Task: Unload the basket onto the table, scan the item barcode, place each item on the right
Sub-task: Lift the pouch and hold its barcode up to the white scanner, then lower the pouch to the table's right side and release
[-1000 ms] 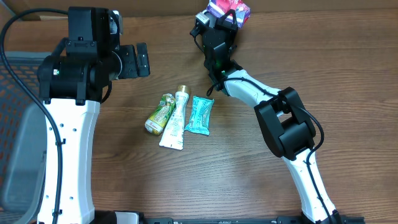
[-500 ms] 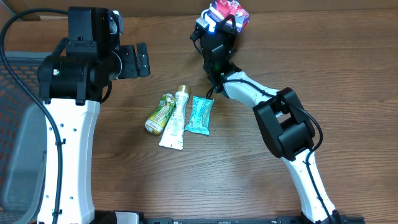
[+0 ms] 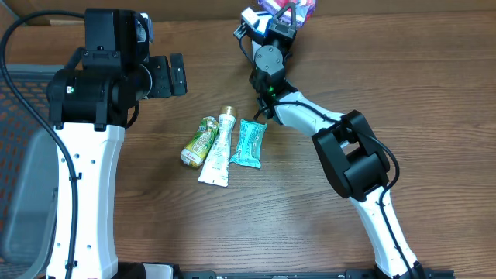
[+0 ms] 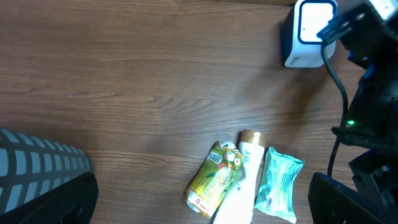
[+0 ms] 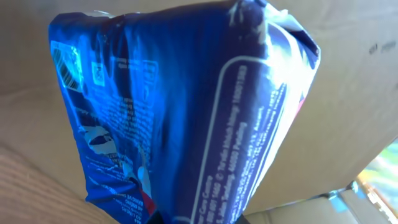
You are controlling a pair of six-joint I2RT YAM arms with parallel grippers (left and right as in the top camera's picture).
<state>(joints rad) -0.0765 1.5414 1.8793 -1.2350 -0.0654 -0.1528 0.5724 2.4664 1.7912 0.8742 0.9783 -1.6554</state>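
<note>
My right gripper is shut on a blue and purple packet, held up at the table's far edge right beside the white scanner. The packet fills the right wrist view, with a small barcode near its upper left corner and my right gripper clamped on its lower end. In the left wrist view the scanner stands at top right. My left gripper hovers open over the table's left part, holding nothing.
A green-yellow pouch, a white tube and a teal packet lie side by side mid-table, below my left gripper. A grey basket stands at the left edge. Cardboard backs the far side.
My right gripper has carried the packet farther toward the table's far edge, so it is now partly cut off at the top of the overhead view. The left arm has not moved.
</note>
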